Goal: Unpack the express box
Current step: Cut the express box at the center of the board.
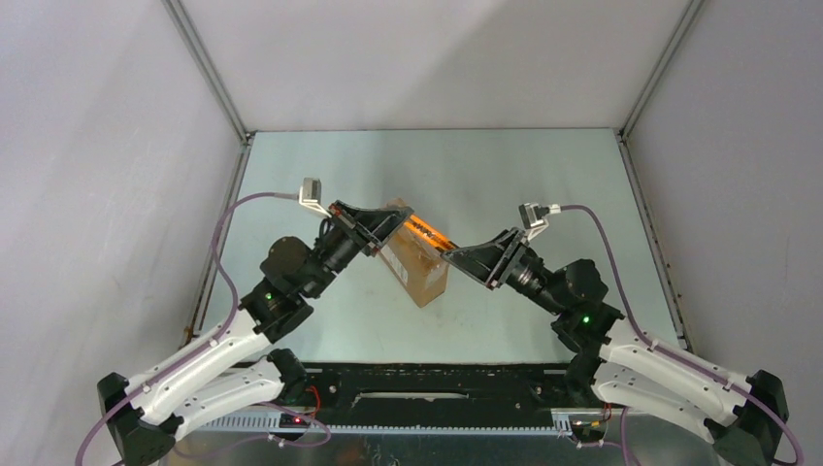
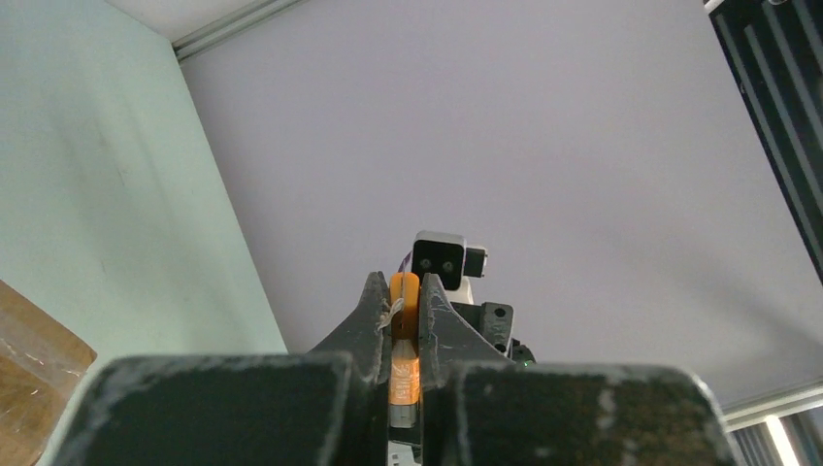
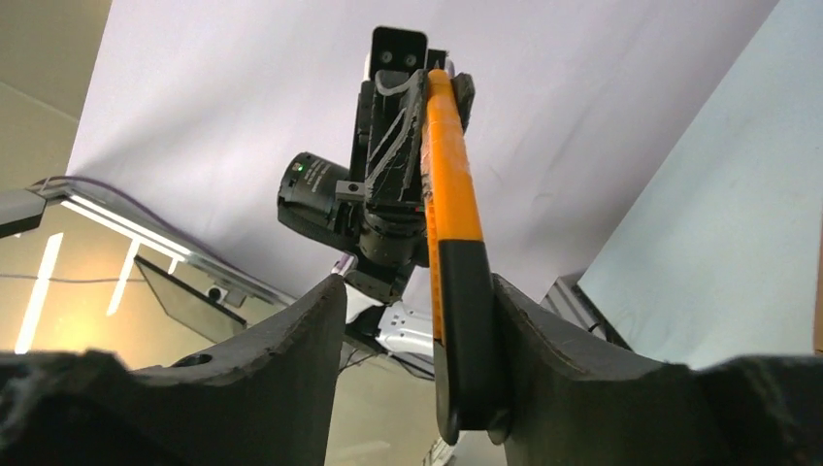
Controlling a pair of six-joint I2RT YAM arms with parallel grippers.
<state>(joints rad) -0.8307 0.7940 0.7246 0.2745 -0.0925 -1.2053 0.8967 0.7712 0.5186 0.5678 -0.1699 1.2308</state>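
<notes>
The express box (image 1: 419, 264), brown cardboard, stands tilted on the table between the two arms; its white label is visible. A corner of it shows in the left wrist view (image 2: 29, 374). My left gripper (image 1: 396, 219) is shut on the orange end of a slim orange-and-black utility knife (image 1: 428, 231) and holds it above the box. In the left wrist view the knife (image 2: 404, 374) sits clamped in that gripper (image 2: 404, 283). My right gripper (image 1: 456, 254) is open around the knife's black end (image 3: 464, 320), which lies against one finger (image 3: 543, 340), with a gap to the other side of the gripper (image 3: 417, 286).
The pale green table (image 1: 543, 184) is walled by grey panels at the back and both sides. A black rail (image 1: 437, 383) with the arm bases runs along the near edge. The left arm's body (image 3: 388, 194) faces the right wrist camera.
</notes>
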